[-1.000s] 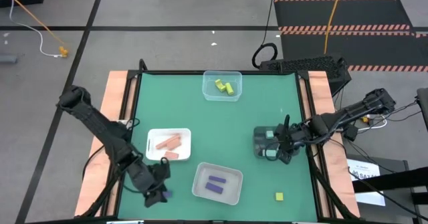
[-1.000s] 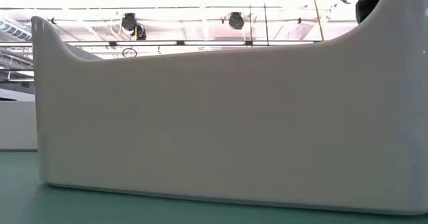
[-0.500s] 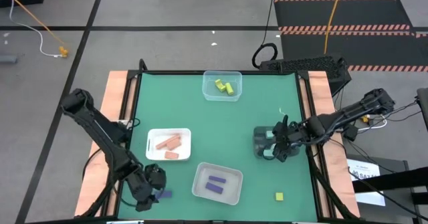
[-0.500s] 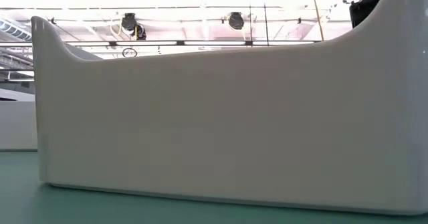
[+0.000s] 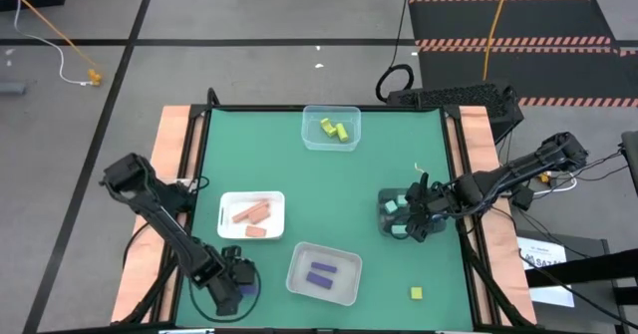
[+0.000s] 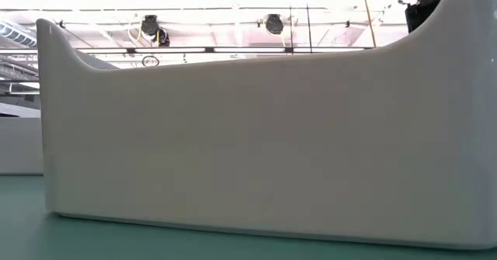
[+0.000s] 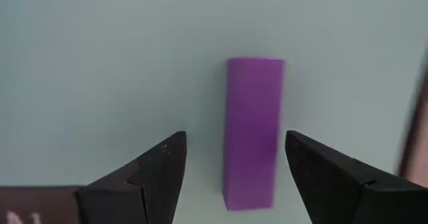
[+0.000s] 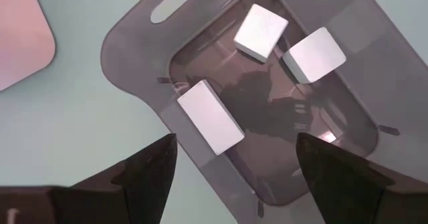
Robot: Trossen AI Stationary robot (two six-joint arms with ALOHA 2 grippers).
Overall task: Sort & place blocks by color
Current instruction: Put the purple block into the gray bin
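Note:
A purple bar block (image 7: 253,130) lies flat on the green table near its near left corner. My left gripper (image 7: 234,140) (image 5: 237,286) points down over it, open, one finger on each long side and clear of it. My right gripper (image 8: 235,144) (image 5: 411,219) hangs open above the dark tray (image 8: 134,43), where three mint blocks (image 8: 208,117) lie. Salmon blocks (image 5: 251,212) rest in a white tray, yellow ones (image 5: 335,129) in a clear tray at the far edge, and purple ones (image 5: 321,273) in a clear tray at the near edge.
A loose yellow cube (image 5: 416,293) sits on the table near the near right corner. The white tray's wall (image 6: 248,136) fills the low view. Bare green table (image 5: 329,179) lies in the middle, between the trays.
My left gripper has sunk toward the table and rolled, so that its open fingers now stand on either side of the purple bar. My right gripper has stayed over the dark tray, where more mint now shows than before.

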